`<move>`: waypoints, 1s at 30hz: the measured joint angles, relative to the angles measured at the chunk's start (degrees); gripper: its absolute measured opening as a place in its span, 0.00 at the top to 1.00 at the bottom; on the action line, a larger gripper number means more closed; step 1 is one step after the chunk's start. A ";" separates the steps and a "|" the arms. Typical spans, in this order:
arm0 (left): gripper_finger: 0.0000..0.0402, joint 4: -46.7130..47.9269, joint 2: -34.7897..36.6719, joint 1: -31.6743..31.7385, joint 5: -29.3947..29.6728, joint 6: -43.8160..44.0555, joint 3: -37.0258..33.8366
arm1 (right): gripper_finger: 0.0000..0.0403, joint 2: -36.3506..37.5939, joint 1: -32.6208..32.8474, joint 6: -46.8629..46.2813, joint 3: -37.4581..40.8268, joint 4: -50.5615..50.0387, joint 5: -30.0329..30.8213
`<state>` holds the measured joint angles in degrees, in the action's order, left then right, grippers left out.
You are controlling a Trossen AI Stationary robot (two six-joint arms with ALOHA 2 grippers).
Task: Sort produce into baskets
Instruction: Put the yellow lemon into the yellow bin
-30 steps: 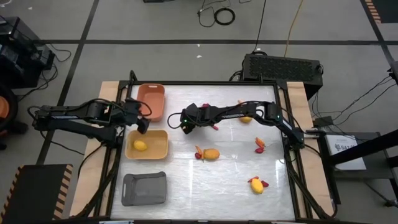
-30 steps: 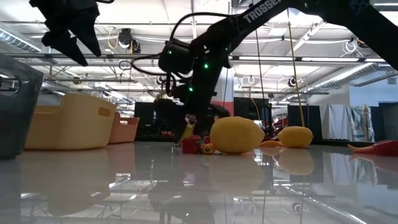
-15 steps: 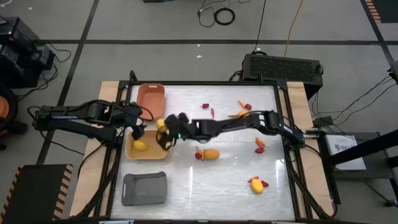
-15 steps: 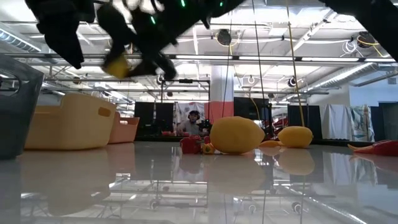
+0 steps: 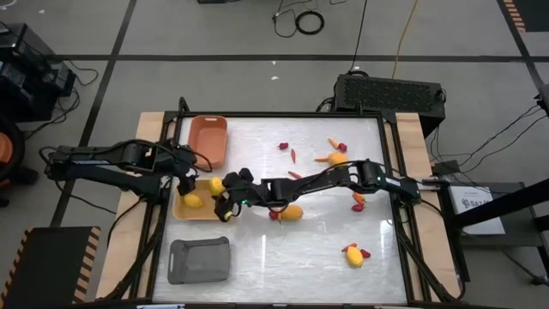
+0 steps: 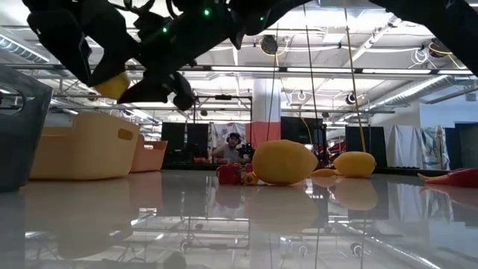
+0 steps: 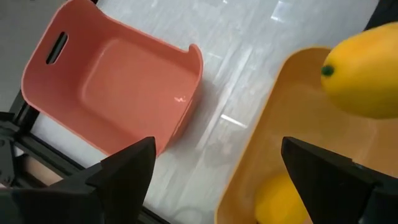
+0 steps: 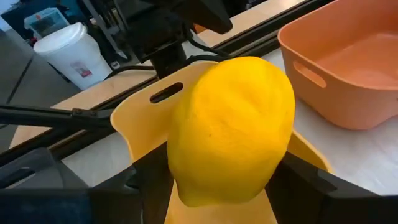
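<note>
Delivering a yellow fruit [image 8: 230, 127] to the yellow basket [image 5: 225, 212] is judged to be the step in hand. The fruit is pinched between the fingers of the right gripper [image 5: 225, 188], which is seen left of centre in the high view, over the basket's right side. One fruit [image 5: 194, 201] already lies in that basket. The left gripper [image 5: 184, 178] is held with fingers spread at the basket's upper left corner, beside the salmon basket [image 5: 208, 137].

A release over the basket's open floor is called for next; the drop should be kept inside the rim and off the fruit already there.

Room is tight here: the two grippers are near each other over the same basket, so a retreat toward the right of the frame would be safest. The grey basket [image 5: 200, 260] at lower left is untouched. More fruits and thin sticks are scattered over the centre and right of the table [image 5: 309, 249], well apart from the baskets.
</note>
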<state>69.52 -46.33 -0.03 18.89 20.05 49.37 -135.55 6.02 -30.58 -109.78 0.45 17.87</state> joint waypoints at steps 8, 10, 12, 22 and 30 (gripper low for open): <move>0.12 -0.07 -0.01 0.02 0.00 0.46 -0.29 | 0.45 0.00 0.04 1.25 -0.04 -2.24 -1.64; 0.12 -0.07 0.00 0.00 0.00 0.59 -0.29 | 0.43 0.00 0.04 1.27 -0.04 -3.18 -1.80; 0.12 -0.07 -0.02 0.00 0.00 0.79 -0.29 | 0.39 0.00 0.04 1.48 -0.04 -3.12 -2.98; 0.12 -0.12 0.00 0.00 -0.02 4.77 -0.29 | 0.20 1.35 -0.67 -0.21 -0.04 -5.24 -10.40; 0.12 -0.25 -0.04 0.01 -0.20 6.79 -0.29 | 0.21 9.57 -3.82 -1.92 -0.13 -21.23 -10.75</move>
<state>69.28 -46.37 -0.02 18.69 26.85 49.08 -125.98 2.21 -32.51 -109.91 -20.78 7.11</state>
